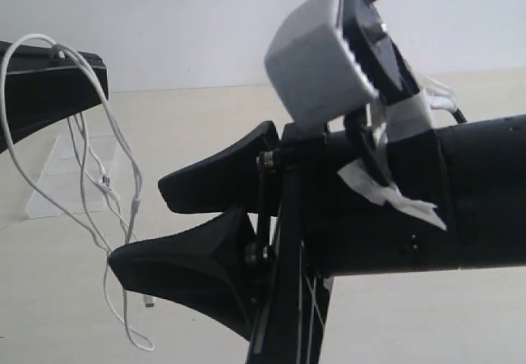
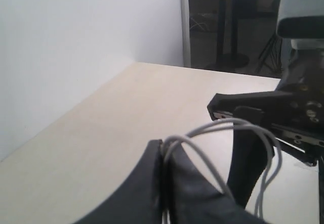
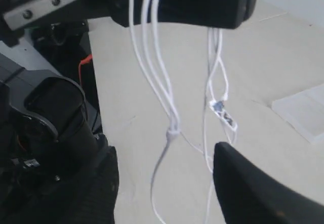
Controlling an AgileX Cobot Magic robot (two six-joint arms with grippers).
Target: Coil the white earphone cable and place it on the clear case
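Note:
The white earphone cable [image 1: 124, 149] hangs in several long loops from my left gripper [image 1: 100, 75], which is held high at the left and shut on it. In the left wrist view the strands [image 2: 223, 126] arch out of the closed jaws of the left gripper [image 2: 163, 146]. My right gripper [image 1: 136, 224] is open, its two black fingers on either side of the hanging loops. In the right wrist view the right gripper [image 3: 164, 149] frames the cable's split [image 3: 172, 131], with the inline piece [image 3: 223, 114] beyond. The clear case [image 1: 66, 168] lies flat on the table behind the cable, also the clear case [image 3: 304, 110].
The light wooden table [image 1: 427, 315] runs under both arms. A white wall [image 2: 66, 57] borders it on one side. The right arm's grey camera housing [image 1: 316, 60] fills the foreground of the exterior view. Dark equipment [image 3: 50, 118] sits beyond the table edge.

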